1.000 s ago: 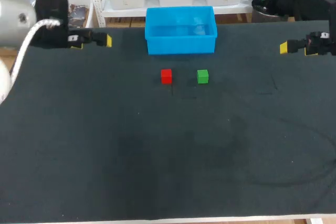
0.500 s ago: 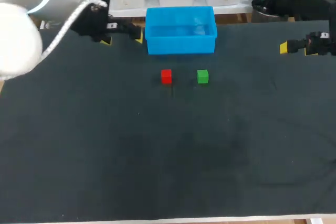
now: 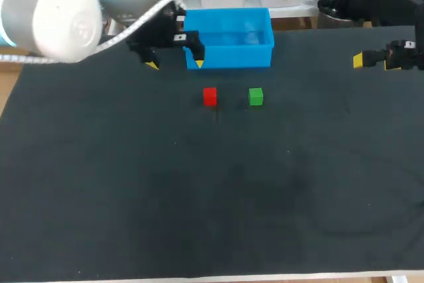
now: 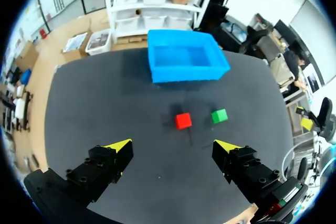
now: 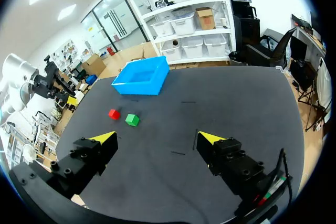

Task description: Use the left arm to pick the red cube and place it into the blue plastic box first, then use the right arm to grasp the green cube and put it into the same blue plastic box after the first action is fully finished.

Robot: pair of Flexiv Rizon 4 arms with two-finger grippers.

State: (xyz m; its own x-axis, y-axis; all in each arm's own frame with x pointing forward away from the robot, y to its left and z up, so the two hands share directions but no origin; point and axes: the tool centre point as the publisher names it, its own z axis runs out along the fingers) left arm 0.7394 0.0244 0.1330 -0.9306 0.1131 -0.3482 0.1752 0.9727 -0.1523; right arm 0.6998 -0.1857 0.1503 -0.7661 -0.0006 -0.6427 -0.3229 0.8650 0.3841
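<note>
Overhead, catching the left gripper [image 3: 175, 63] spread wide, empty, at the near-left corner of the blue plastic box [image 3: 228, 55], red cube [image 3: 210, 96] and green cube [image 3: 256, 96] lying just nearer. Left wrist: seeing both cubes ahead of it. Right wrist: finding the right gripper [image 5: 157, 137] gaping, empty, cubes well ahead.

I see small red cube [image 3: 210, 96] and small green cube [image 3: 256, 96] side by side, narrow gap between. Bare dark table mat [image 3: 199, 197] on near and outer sides. Open-topped blue plastic box [image 3: 228, 56] walls off far side. My left gripper [image 3: 175, 63] hangs near box's left front corner.
</note>
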